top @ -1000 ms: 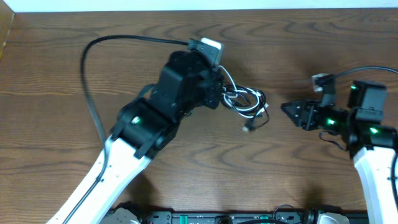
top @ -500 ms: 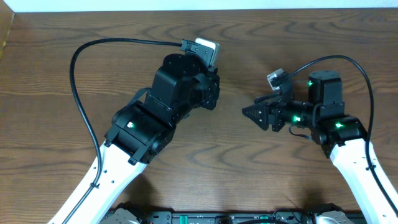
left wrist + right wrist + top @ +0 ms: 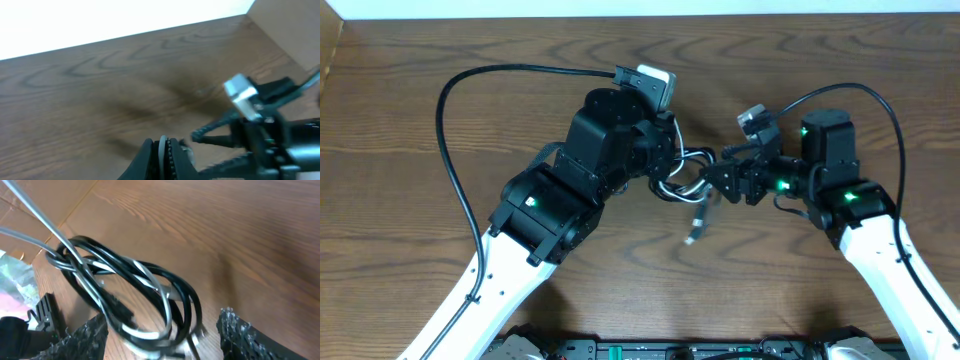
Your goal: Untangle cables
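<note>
A brown wood-grain table (image 3: 400, 120), white beyond its far edge; a thick black cord (image 3: 540, 68) curves over its left part

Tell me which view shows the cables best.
Right wrist: the cables cross the left and middle of the frame, black and white loops wound together, close up. Overhead shows them small and partly covered. Left wrist shows only a pale sliver pinched in the left gripper.
</note>
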Controlling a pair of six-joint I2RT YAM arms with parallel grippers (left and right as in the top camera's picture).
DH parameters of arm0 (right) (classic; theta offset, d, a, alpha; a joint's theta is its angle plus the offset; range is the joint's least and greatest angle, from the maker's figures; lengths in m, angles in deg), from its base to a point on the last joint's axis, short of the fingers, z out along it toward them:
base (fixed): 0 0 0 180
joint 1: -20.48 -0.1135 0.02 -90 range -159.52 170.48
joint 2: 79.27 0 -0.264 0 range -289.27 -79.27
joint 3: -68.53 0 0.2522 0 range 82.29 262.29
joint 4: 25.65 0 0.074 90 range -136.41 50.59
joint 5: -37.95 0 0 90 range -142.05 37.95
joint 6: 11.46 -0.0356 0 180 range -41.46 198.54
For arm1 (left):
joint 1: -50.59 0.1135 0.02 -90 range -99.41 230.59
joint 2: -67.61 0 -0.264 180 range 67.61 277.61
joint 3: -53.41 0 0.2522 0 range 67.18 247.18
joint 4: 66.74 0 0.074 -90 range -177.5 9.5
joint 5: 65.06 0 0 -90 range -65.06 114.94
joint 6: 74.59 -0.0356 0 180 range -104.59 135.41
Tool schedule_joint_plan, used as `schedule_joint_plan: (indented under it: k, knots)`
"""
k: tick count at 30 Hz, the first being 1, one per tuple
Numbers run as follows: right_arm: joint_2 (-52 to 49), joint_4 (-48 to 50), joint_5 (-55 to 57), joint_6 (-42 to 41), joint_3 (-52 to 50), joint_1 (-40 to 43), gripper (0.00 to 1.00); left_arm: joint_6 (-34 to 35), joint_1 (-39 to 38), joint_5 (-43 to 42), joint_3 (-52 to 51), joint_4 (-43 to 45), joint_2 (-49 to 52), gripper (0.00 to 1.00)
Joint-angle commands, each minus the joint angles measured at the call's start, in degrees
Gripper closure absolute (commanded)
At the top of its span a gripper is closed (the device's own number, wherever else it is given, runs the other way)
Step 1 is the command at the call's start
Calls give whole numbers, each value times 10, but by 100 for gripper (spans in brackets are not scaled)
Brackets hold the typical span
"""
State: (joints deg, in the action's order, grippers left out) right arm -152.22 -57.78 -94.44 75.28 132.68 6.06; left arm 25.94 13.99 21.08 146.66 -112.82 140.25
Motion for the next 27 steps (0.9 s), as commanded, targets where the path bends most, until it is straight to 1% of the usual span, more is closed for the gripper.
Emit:
schedule_joint_plan:
  k: [1, 4, 8, 12, 18, 19, 20, 21, 22, 27]
  knots:
    - [-22, 19, 1, -5, -2, -19, 35, 15, -2, -20, 5, 3, -14, 92]
    - [-42, 54, 0, -27, -2, -31, 36, 19, -2, -44, 5, 3, -16, 92]
    - [-70, 101, 1, -54, -2, -53, 36, 21, -2, -47, 5, 3, -16, 92]
    - [-79, 120, 0, -71, -2, -67, 37, 21, -1, -45, 5, 3, -16, 92]
    - [-79, 136, 13, -73, -2, -83, 37, 23, -2, -46, 5, 3, -16, 92]
    - [-79, 138, 26, -80, -2, -85, 42, 23, -2, -48, 5, 3, -16, 92]
    - [-79, 140, 42, -88, -2, -87, 59, 29, -2, -47, 5, 3, -16, 92]
    - [-79, 140, 55, -91, -2, -88, 96, 32, -2, -47, 5, 3, -16, 92]
    - [-79, 140, 65, -92, -2, -89, 99, 34, -2, -48, 5, 3, -16, 92]
    - [-79, 143, 95, -112, -2, -89, 99, 33, -1, -46, 5, 3, -16, 92]
